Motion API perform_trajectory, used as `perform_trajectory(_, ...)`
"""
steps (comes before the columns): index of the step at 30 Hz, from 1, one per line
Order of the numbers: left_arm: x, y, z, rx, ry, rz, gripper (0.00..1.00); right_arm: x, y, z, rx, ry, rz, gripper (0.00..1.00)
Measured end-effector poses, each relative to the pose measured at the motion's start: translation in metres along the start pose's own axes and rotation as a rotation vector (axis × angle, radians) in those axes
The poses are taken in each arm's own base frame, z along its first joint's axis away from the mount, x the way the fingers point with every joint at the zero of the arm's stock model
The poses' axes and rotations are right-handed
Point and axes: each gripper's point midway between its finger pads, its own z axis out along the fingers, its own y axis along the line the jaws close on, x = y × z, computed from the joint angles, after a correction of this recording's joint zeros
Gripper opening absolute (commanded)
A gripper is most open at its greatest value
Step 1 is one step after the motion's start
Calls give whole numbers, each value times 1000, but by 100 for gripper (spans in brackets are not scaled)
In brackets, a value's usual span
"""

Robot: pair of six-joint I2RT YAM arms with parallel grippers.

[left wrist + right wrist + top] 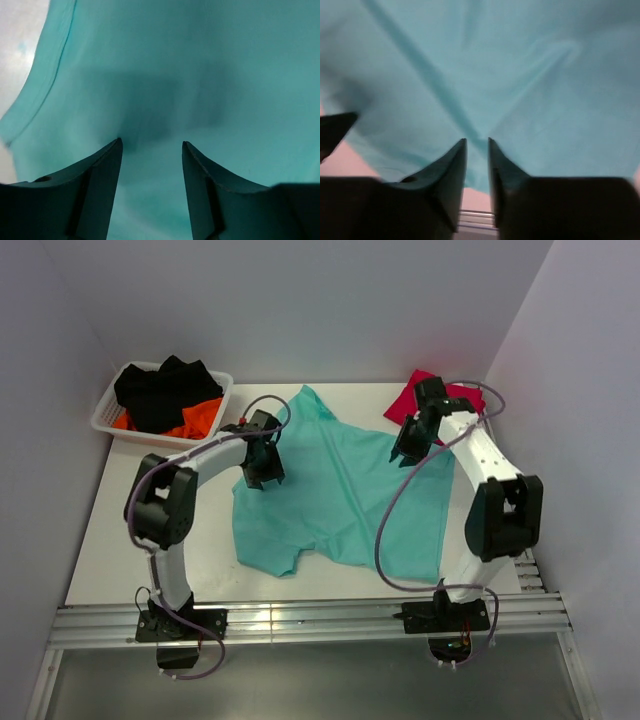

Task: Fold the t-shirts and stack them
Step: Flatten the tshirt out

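The teal-green t-shirt (340, 500) lies spread and wrinkled on the white table, one sleeve pointing to the back. My left gripper (262, 472) hovers at the shirt's left edge. In the left wrist view it (151, 142) is open and empty, with teal fabric (200, 75) filling the view beneath it. My right gripper (405, 452) is at the shirt's upper right edge. In the right wrist view it (477, 140) has a narrow gap between the fingers, above a crease in the teal fabric (520, 75). The crimson-red t-shirt (405, 400) lies at the back right, partly hidden by my right arm.
A white basket (105, 420) with black and orange clothes stands at the back left. Grey walls close in the table on three sides. A metal rail (300, 620) runs along the near edge by the arm bases.
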Motion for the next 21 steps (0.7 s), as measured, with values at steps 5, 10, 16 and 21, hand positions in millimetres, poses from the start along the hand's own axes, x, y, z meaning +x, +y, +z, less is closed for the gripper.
perform_trajectory(5, -10, -5, 26, -18, 15, -2, 52, 55, 17, 2, -17, 52, -63, 0)
perform_trajectory(10, -6, 1, 25, 2, -11, -31, 50, 102, -14, 67, 141, 248, -71, 0)
perform_trajectory(16, 20, 24, 12, 3, -16, -75, 50, 83, -15, 97, 241, 286, -87, 0)
perform_trajectory(21, 52, 57, -5, -26, 6, -127, 50, 44, 5, 111, 244, 213, -105, 0)
